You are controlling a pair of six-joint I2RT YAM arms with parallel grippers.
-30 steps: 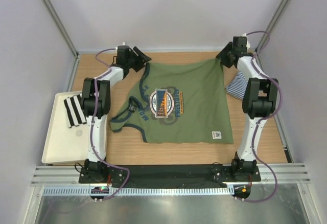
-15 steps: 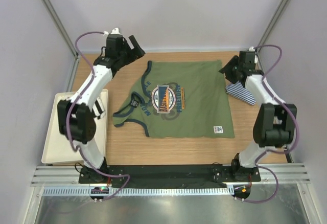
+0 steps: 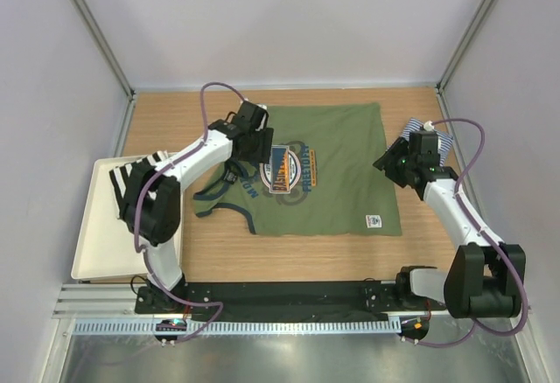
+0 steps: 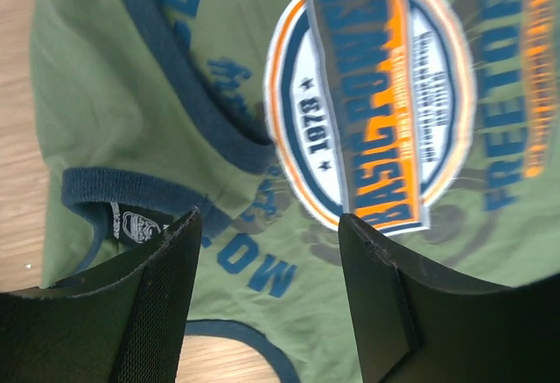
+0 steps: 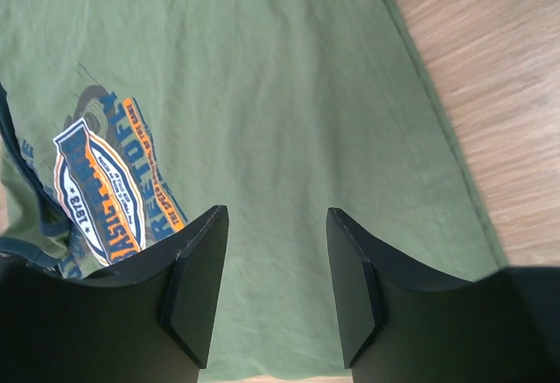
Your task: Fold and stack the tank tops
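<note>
Two empty tools, the left tool (image 4: 269, 221) and the right tool (image 5: 277, 212), hover jaws apart over the olive tank top (image 3: 337, 160) spread on the desk (image 3: 306, 259), where a shallow pinch catching one layer could drag it crooked.

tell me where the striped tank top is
Top view: the striped tank top lies on the right, beside the right edge of the olive tank top, partly behind the right arm.

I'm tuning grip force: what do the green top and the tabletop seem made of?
Green top: soft matte knit, probably cotton jersey; it lies limp with shallow wrinkles and ribbed navy trim. Tabletop: smooth wood-grain board, possibly laminate.
</note>
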